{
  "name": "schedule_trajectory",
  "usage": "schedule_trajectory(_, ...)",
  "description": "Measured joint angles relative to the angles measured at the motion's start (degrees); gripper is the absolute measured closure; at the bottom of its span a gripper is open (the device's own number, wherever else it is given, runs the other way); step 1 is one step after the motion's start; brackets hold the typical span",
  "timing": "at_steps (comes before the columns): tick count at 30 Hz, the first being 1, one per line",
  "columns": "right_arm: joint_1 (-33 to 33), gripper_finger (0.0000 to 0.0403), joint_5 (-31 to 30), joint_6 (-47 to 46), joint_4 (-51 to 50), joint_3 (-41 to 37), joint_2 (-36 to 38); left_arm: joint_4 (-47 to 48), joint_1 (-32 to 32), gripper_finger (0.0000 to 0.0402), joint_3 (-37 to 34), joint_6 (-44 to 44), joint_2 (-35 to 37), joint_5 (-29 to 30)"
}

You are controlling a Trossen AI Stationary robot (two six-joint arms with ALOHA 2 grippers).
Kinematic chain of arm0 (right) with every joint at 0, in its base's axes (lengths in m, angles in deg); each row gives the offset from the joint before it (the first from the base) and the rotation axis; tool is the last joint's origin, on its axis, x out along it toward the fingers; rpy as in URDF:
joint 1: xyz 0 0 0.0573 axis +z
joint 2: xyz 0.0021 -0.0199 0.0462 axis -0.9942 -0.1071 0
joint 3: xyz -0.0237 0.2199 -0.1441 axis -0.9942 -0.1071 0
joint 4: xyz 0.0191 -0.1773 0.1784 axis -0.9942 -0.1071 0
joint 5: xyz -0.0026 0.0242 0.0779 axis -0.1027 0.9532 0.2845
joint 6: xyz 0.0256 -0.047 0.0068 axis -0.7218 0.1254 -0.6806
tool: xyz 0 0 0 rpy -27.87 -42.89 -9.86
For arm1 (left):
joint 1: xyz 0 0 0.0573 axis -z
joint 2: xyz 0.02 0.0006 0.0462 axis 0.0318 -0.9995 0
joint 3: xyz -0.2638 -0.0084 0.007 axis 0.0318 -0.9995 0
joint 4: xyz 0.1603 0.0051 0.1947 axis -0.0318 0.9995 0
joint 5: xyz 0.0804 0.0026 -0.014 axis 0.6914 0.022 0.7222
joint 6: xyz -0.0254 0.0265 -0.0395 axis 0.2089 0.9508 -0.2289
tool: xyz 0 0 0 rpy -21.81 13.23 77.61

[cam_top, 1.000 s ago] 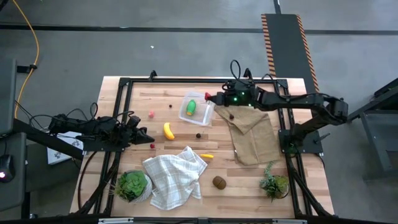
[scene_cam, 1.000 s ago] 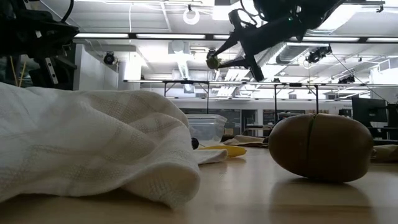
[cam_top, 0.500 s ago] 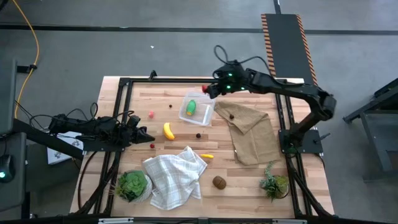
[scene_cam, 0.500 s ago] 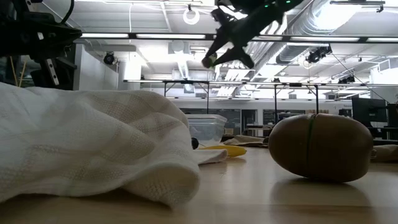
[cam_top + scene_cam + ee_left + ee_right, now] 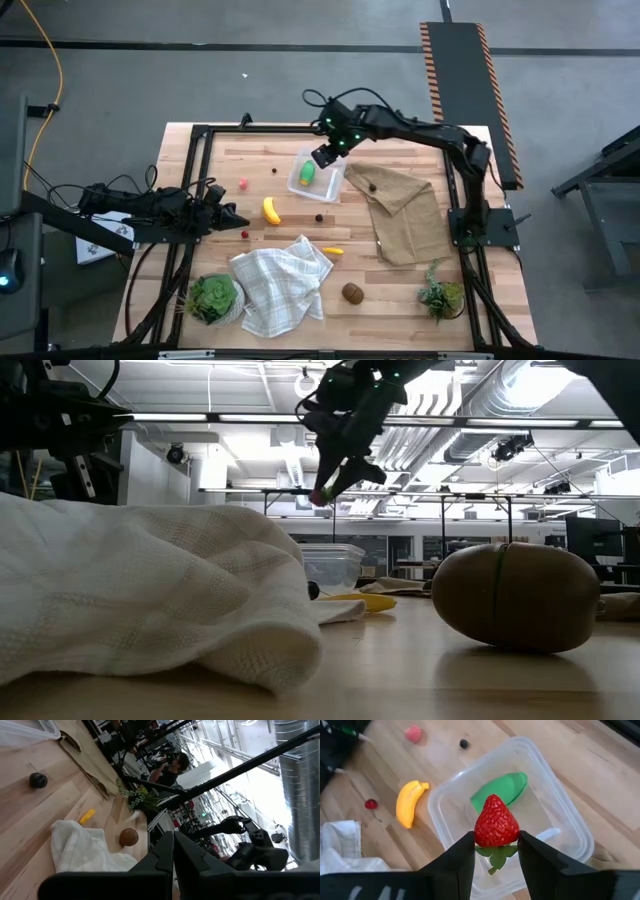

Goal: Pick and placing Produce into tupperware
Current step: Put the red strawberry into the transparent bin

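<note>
My right gripper (image 5: 322, 156) is shut on a red strawberry (image 5: 496, 822) in the air above the clear square tupperware (image 5: 315, 175), which has a green piece (image 5: 502, 790) lying on its bottom. On the table lie a yellow banana (image 5: 271, 210), a small yellow piece (image 5: 333, 251), a brown kiwi (image 5: 352, 292), a pink-red piece (image 5: 243, 184) and some small red and dark berries. My left gripper (image 5: 237, 218) is shut and empty at the left, near a red berry (image 5: 244, 235). My right gripper pinches the strawberry between its two fingers (image 5: 462, 857), on the fruit's two sides at its leafy end (image 5: 495, 851). The fingers slant down from the table's right. The strawberry is lifted clear, with its pointed tip toward the tupperware's inside.
A white checked cloth (image 5: 280, 285) lies crumpled at the near middle. A brown burlap cloth (image 5: 405, 215) with a dark berry (image 5: 372, 185) on it lies right of the tupperware. Potted plants stand at the near left (image 5: 213, 297) and near right (image 5: 441, 295).
My right gripper has carried the strawberry toward the table's left, from the tupperware's far right edge to above its inside. It has tipped to point more downward and has stayed shut on the fruit.
</note>
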Motion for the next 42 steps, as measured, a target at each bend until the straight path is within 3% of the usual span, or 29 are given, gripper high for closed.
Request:
schedule_trajectory(6,0.62,0.0275,-1.9,3.36,-4.34,5.06,-3.94,0.0,0.02,0.0401,-0.02,0.5,0.0,0.0)
schedule_trajectory(22,2.58,0.0275,-4.5,9.92,-7.1,5.22,-9.72,-0.02,0.0,0.0401,-0.02,2.14,-0.02,0.37)
schedule_trajectory(42,5.26,0.0275,-3.43,6.79,-4.67,5.22,-14.88,-0.05,0.01,0.0401,-0.02,2.95,-0.01,0.26)
